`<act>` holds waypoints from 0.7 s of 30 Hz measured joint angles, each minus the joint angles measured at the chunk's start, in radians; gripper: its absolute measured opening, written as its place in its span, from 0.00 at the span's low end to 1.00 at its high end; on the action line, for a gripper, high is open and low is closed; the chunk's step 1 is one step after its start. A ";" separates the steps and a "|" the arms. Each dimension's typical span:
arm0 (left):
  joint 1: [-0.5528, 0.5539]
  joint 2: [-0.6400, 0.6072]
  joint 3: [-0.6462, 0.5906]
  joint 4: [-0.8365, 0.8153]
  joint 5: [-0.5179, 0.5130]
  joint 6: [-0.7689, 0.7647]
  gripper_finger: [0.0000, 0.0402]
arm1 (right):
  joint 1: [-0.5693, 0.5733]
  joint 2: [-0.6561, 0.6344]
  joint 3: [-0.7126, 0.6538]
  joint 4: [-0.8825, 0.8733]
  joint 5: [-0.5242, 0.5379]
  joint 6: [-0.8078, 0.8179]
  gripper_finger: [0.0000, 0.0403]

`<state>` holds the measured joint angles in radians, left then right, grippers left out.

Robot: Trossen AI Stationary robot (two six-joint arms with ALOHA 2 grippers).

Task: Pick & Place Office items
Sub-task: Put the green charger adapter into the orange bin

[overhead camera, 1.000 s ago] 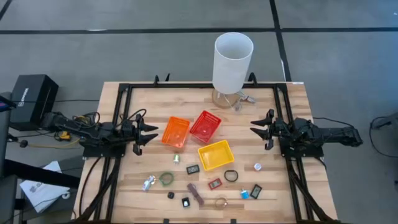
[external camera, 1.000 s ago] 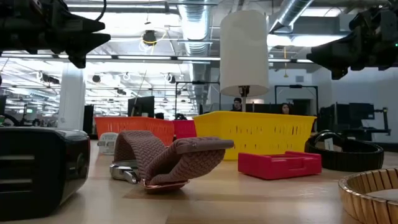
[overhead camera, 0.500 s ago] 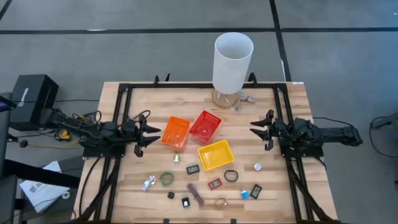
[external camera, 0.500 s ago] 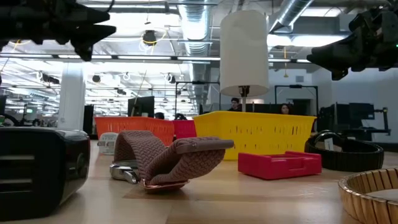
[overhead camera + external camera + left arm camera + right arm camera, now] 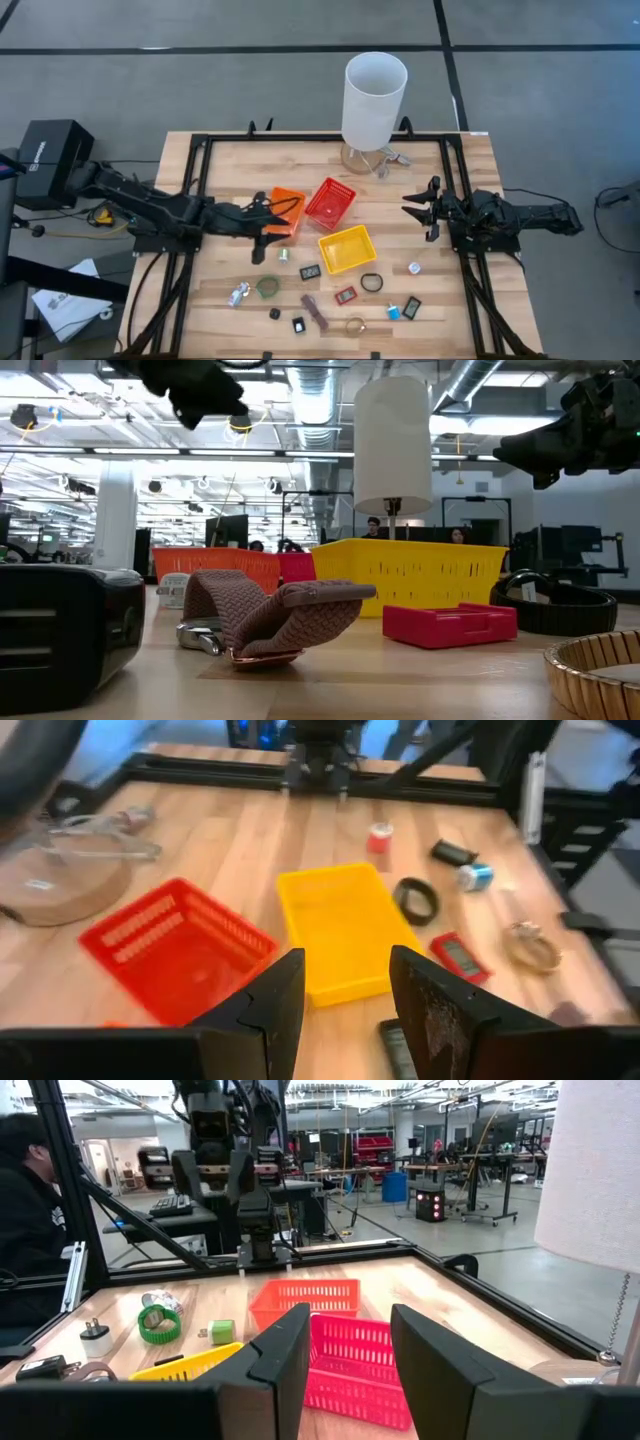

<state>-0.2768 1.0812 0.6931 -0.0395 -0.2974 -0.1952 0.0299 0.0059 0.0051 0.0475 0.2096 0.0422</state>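
The office items lie scattered on the near half of the table: a green ring (image 5: 267,288), a silvery clip (image 5: 238,294), a brown strip (image 5: 314,310), a red block (image 5: 345,295), a black ring (image 5: 372,282), a gold-brown ring (image 5: 356,325) and small black and blue blocks. My left gripper (image 5: 262,232) is open in the air over the near left corner of the orange basket (image 5: 285,210); its wrist view (image 5: 345,1010) looks onto the yellow basket (image 5: 340,930). My right gripper (image 5: 412,208) is open and waits at the right side, above the table.
A red basket (image 5: 331,202) and a yellow basket (image 5: 347,249) sit beside the orange one at mid-table. A tall white cylinder (image 5: 375,98) stands on a wooden base at the far edge. Black frame rails (image 5: 196,190) run along the left and right sides. People sit in the room beyond.
My left arm has reached out from the left side toward the table's middle, quickly in the last half second, and its gripper now hangs over the orange basket's near left corner, still open. Nothing on the table has moved.
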 joint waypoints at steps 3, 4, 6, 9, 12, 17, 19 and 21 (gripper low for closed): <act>-0.003 0.020 0.037 -0.046 0.114 0.004 0.36 | 0.000 0.000 0.000 0.000 0.000 0.000 0.33; -0.008 0.020 0.038 -0.076 0.144 0.003 0.36 | 0.000 0.000 0.000 0.000 0.000 0.000 0.33; -0.024 0.020 0.039 -0.140 0.158 -0.036 0.36 | 0.000 0.000 0.000 0.000 0.000 0.003 0.33; -0.055 0.034 0.039 -0.226 0.139 -0.146 0.36 | 0.000 0.000 0.000 0.000 0.000 0.003 0.33; -0.094 0.078 0.039 -0.288 0.136 -0.230 0.36 | 0.002 0.000 0.000 0.000 0.000 0.003 0.33; -0.160 0.171 0.039 -0.305 0.171 -0.229 0.36 | 0.002 0.000 0.000 0.000 0.000 0.003 0.33; -0.168 0.197 0.038 -0.305 0.181 -0.234 0.36 | 0.002 0.000 0.000 0.000 0.000 0.003 0.33; -0.171 0.211 0.038 -0.291 0.182 -0.236 0.36 | 0.002 0.000 0.000 0.000 0.000 0.003 0.33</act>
<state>-0.4473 1.2921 0.7315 -0.3303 -0.1150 -0.4309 0.0315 0.0063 0.0048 0.0475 0.2096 0.0448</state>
